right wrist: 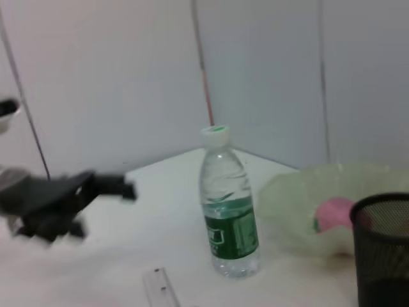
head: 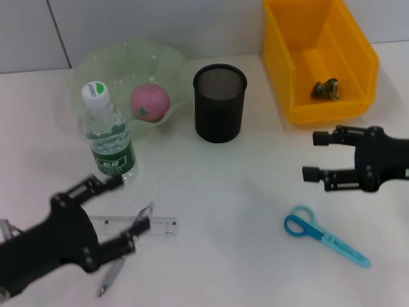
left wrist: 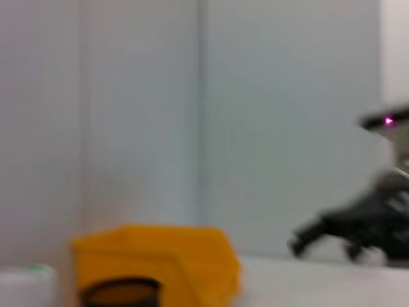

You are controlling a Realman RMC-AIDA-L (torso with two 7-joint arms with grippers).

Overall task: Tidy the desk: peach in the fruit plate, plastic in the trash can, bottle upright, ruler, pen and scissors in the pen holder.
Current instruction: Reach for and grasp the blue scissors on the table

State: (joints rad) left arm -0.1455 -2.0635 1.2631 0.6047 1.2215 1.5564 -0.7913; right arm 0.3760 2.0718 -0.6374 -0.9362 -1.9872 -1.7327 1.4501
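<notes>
The pink peach (head: 150, 101) lies in the green fruit plate (head: 121, 54). Beside the plate the water bottle (head: 108, 137) stands upright. A crumpled piece of plastic (head: 324, 89) sits inside the yellow trash can (head: 358, 57). The black mesh pen holder (head: 219, 102) stands between plate and bin. On the table lie the clear ruler (head: 156, 224), the pen (head: 110, 277) and the blue scissors (head: 323, 235). My left gripper (head: 128, 204) is open, well above the ruler's left end and the pen. Above and right of the scissors, my right gripper (head: 314, 155) hovers open and empty.
A white wall runs close behind the table. The right wrist view shows the bottle (right wrist: 227, 204), the plate (right wrist: 319, 204) and the pen holder (right wrist: 383, 249) in a row. Bare tabletop lies between the ruler and the scissors.
</notes>
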